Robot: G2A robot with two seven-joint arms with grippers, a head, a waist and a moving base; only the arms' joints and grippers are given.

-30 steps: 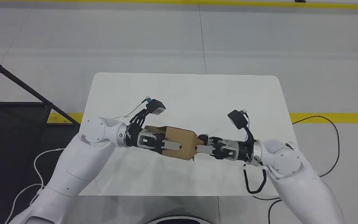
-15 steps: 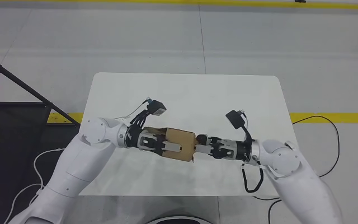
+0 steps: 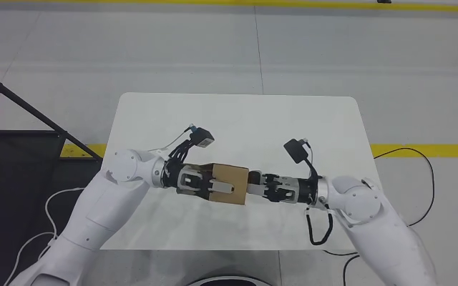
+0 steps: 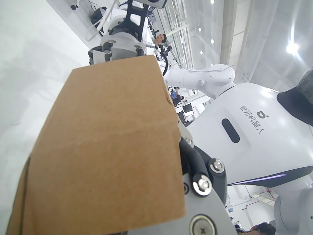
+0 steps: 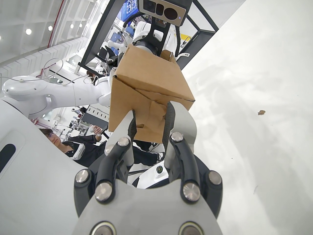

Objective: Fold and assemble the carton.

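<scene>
White worktop (image 3: 286, 121); in the air over it is the carton (image 3: 230, 182). The left hand (image 3: 218, 184) clamps its 9 o'clock end, and the right hand (image 3: 250, 190) pushes at the crumpled 3 o'clock flap (image 5: 151, 121). The board looks light and easily creased, so panels seem the safer hold.

Carton (image 3: 230, 183): plain kraft brown on every face, creases a shade darker.
Left gripper (image 3: 218, 187): silver-grey finger plates, black links, bright steel screw heads.
Right gripper (image 5: 150, 114): silver-grey plates, black ribbed pads, black links.
Table (image 3: 286, 129): plain matt white.
Scrap (image 5: 261, 112) on the table: small, brown.
Floor (image 3: 143, 50): pale grey.
Floor lines (image 3: 411, 150): yellow.
Panel (image 3: 28, 164) beside the table: black.
</scene>
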